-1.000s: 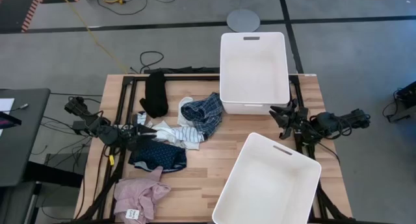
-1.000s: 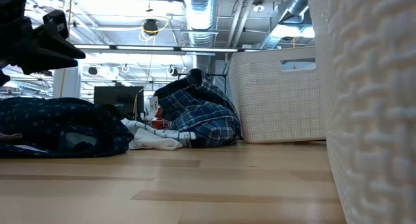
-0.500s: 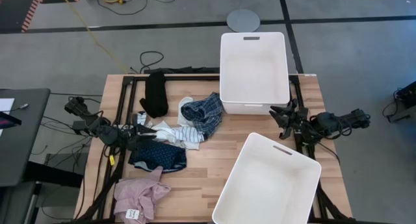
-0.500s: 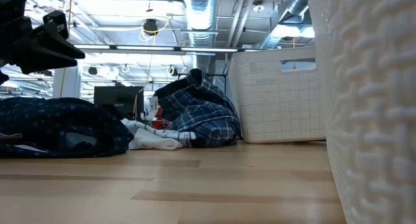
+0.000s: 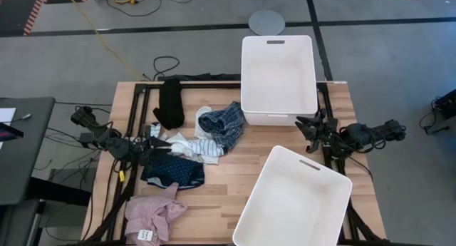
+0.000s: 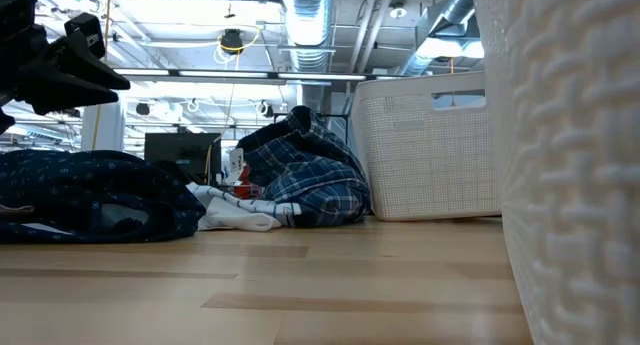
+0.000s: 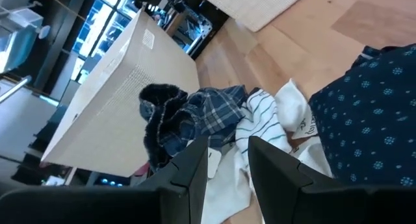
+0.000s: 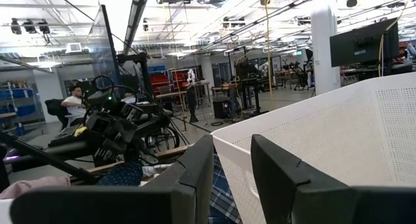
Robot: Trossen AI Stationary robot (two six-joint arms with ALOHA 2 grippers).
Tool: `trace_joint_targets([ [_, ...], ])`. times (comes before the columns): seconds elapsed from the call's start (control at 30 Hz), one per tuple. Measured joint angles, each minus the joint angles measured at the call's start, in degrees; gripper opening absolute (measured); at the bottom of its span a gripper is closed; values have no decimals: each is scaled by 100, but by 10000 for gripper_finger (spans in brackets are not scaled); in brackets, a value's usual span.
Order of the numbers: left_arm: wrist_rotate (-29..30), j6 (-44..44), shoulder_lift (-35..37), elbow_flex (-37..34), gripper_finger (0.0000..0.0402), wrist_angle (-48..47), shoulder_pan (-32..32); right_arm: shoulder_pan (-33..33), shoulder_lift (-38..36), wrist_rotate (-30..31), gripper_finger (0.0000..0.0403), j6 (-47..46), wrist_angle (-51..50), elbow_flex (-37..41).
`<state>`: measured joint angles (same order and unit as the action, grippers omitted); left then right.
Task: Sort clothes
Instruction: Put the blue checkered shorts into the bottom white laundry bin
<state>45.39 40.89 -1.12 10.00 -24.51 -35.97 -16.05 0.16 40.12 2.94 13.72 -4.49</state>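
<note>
1. You have sorted nothing yet: both bins [image 5: 278, 75] look empty
2. The clothes lie on the table's left: black piece [image 5: 170, 102], plaid shirt [image 5: 222, 125], socks [image 5: 192, 145], dotted piece [image 5: 174, 171], pink piece [image 5: 153, 214]
3. Your left gripper [image 5: 160, 141] hovers over the socks, fingers parted, holding nothing
4. Your right gripper [image 5: 305, 123] waits between the bins, fingers parted, empty

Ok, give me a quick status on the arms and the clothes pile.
Left gripper open, empty, over the striped socks. Right gripper open, empty, between the two white plastic bins. Bins empty; nothing blocking.
</note>
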Motion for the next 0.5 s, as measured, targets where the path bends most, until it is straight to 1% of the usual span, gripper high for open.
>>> trace_joint_targets([
  [0.1, -47, 233, 0, 2, 105, 165, 0, 0, 1, 0, 123, 0, -1, 2],
  [0.2, -296, 362, 0, 7, 105, 437, 1, 0, 1, 0, 123, 0, 0, 2],
  [0.43, -737, -79, 0, 9, 105, 1263, 2, 0, 1, 0, 123, -1, 1, 2],
  [0.5, -908, -87, 0, 9, 105, 1508, 2, 0, 1, 0, 123, -2, 2, 2],
])
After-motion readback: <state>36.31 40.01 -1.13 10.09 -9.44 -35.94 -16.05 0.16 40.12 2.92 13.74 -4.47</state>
